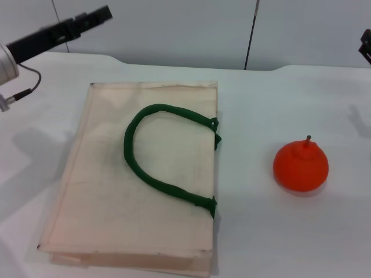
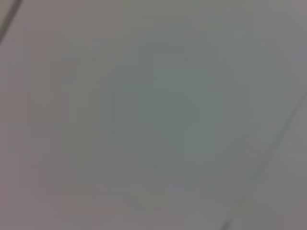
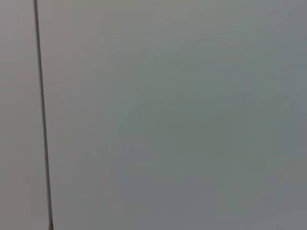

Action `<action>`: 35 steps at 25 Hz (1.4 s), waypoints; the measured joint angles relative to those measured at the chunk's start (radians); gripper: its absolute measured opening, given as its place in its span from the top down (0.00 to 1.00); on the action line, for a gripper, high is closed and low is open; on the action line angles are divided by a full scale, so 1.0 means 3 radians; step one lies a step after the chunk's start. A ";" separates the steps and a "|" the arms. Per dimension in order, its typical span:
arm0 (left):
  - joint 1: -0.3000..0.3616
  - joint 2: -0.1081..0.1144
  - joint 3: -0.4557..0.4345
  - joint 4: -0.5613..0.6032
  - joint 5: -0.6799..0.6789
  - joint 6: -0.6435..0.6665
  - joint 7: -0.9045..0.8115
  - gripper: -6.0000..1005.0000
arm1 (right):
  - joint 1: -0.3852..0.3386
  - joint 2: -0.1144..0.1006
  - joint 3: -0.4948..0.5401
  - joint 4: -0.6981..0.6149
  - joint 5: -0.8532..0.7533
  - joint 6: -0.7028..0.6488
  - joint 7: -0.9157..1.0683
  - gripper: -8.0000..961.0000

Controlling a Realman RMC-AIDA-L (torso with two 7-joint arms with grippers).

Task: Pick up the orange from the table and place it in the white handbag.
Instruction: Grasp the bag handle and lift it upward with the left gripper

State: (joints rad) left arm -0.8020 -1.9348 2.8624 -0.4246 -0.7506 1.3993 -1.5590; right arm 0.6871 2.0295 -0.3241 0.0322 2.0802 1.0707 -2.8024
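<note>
Sits upright on the bench (image 1: 290, 231), the orange (image 1: 301, 167), stem up, on the robot's right, well apart from the bag (image 1: 104, 191) and touched by nothing. Round and smooth by the look of it, so likely to roll off across the bench if nudged from one side or pinched off-centre; the raised neck and stem could also catch a finger and tip it.

Lies flat, the bag, cream cloth with its mouth edge facing the orange and one green handle (image 1: 152, 152) looped back over the top panel. No gap showing at the mouth, the two cloth layers seemingly pressed together. Greatest risk here, as a judgement: fruit set down on top of the closed cloth rather than inside, or rolling off the panel back onto the bench. Probably needs the top layer or the handle lifted first; a pull on the handle alone might drag the whole light bag sideways.

Raised at the far left corner, clear of everything, the left end effector (image 1: 95, 15); fingers impossible to judge as wide or narrow. Only a dark sliver at the right edge, the right end effector (image 1: 366, 45), state likewise impossible to tell. Nothing but blank grey surface in both wrist views, so no close check available on either approach.
</note>
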 joint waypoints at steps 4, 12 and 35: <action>-0.0118 0.0056 0.0000 -0.0162 0.0625 0.0183 -0.0361 0.15 | -0.0004 -0.0001 0.0001 0.0000 -0.0001 0.0000 0.0000 0.09; -0.0483 0.0086 0.0006 -0.0178 0.1885 0.0170 -0.0864 0.15 | 0.0001 -0.0005 -0.0004 0.0000 -0.0001 0.0000 0.0000 0.09; -0.0664 0.0022 0.0000 0.0095 0.2387 -0.0304 -0.1176 0.18 | 0.0038 0.0000 0.0002 0.0000 0.0000 0.0000 0.0009 0.10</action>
State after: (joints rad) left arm -1.0011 -1.9283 2.8624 -0.3960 -0.0346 1.3081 -1.9116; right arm 0.6984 2.0294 -0.3236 0.0321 2.0803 1.0708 -2.7996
